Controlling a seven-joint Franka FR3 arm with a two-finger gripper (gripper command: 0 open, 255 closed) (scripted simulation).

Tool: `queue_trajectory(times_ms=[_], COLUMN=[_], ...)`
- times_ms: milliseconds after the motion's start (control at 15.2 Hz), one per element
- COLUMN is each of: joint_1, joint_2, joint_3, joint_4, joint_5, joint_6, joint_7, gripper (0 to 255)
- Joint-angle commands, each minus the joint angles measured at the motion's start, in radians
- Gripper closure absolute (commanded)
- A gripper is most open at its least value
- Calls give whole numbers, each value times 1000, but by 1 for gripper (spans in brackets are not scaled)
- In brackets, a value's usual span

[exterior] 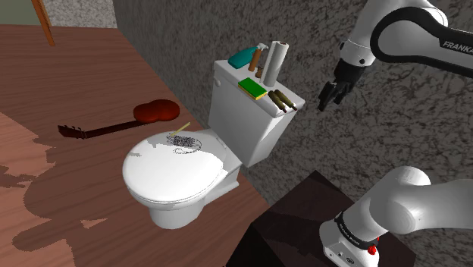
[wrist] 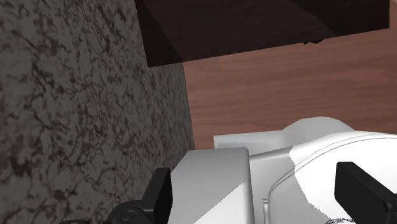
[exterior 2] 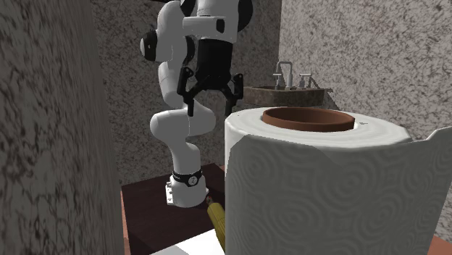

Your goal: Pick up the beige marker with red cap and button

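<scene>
A white toilet [exterior: 180,216] stands by the speckled wall. Level with its tank [exterior: 242,125], the gripper [exterior: 330,103] hangs, fingers [wrist: 162,191] spread wide and empty. The thin beige marker [exterior: 182,126] (cap too small to tell) lies on the toilet's lid [exterior: 168,173] near the tank.

My arm [exterior: 413,34] is up, elbow folded high, forearm coming in from the shoulder view's upper right. Wrist bent downward. Gripper [exterior: 330,103] hangs in the air, pointing down and slightly toward that view's left. Fingers [wrist: 160,191] spread wide, clasping nothing.
</scene>
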Motion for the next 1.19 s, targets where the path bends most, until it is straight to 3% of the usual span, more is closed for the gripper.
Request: queue_trajectory(times_ms=[0,660,1122], joint_1=[0,-10,-8], joint_2=[0,307,511], joint_3=[0,-122,-183], joint_4=[0,72,164], joint_5=[0,26,90], joint_6=[0,300,441], joint_7=[0,-88,-162], gripper=[0,0,0])
